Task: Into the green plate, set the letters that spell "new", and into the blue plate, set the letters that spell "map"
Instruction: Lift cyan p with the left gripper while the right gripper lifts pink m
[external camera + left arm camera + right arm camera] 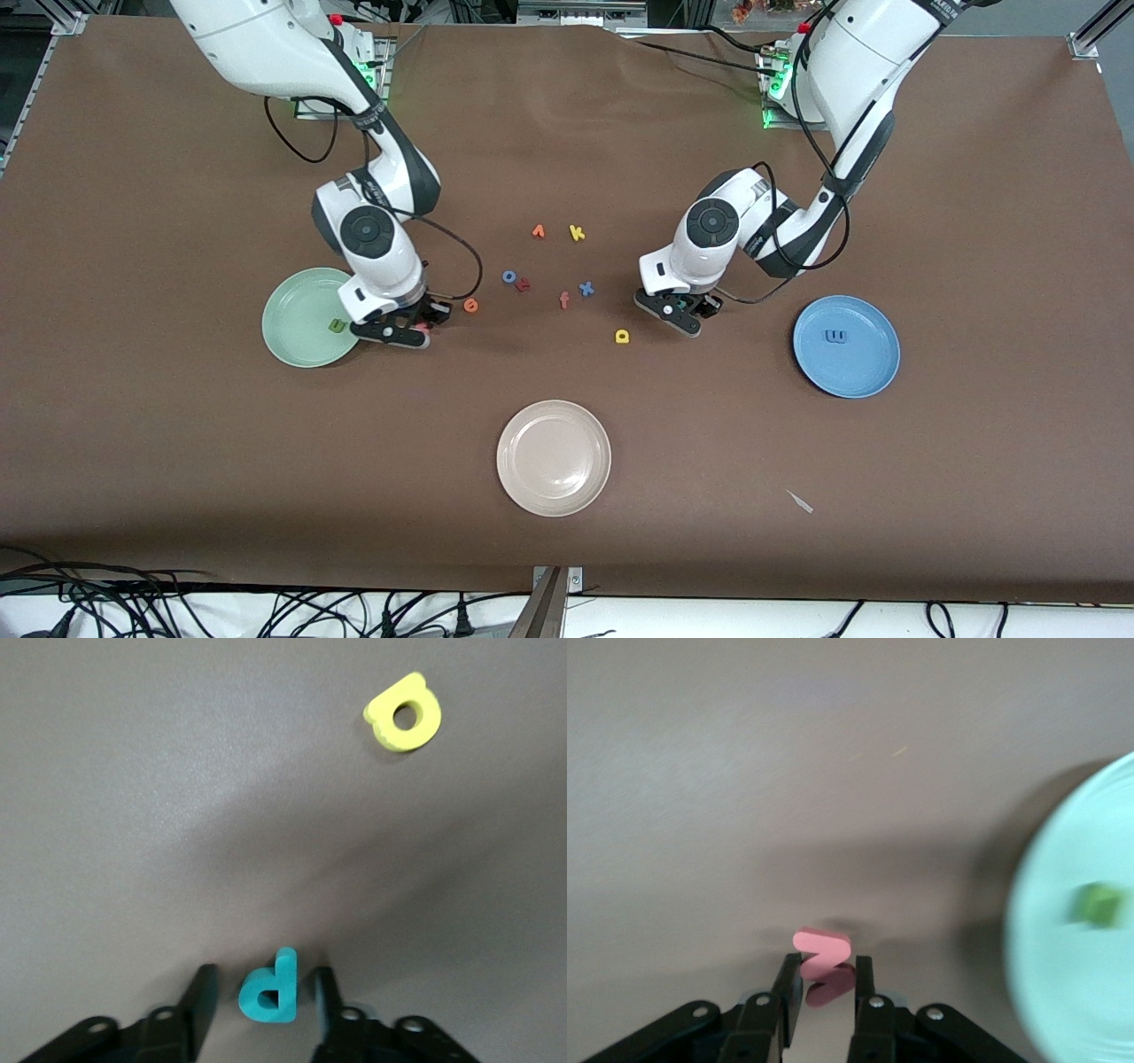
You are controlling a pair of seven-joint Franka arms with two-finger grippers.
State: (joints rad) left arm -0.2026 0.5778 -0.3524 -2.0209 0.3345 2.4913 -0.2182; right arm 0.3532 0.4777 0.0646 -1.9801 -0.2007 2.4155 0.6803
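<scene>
- Two grasps are under way at once, one per arm, both low on the brown table (177,443)
- Right hand (824,983) is clenched on the small salmon-red foam letter w (822,950). The letter stands on edge between the fingers and pokes out past their tips
- The round pale mint-green plate (283,301) lies just beside that hand, toward the right arm's end of the table, so I judge the carry to be short and sideways. The olive-green foam letter n (337,326) already rests in it
- The orange foam letter e (471,305) lies on the table near the right hand, toward the middle
- Left hand (263,992) straddles the small teal-green foam letter p (268,995). Its fingers are released, with a thin gap showing on each side. The stem runs along the fingers, so they would close across the letter's narrow width
- The round medium-blue plate (873,372) lies toward the left arm's end, apart from the left hand, and holds the blue foam letter m (835,336)
- The blocky yellow foam letter a (622,336) lies near the left hand, slightly nearer the front camera
- No brand or label can be read, and the foam letters are the only writing
</scene>
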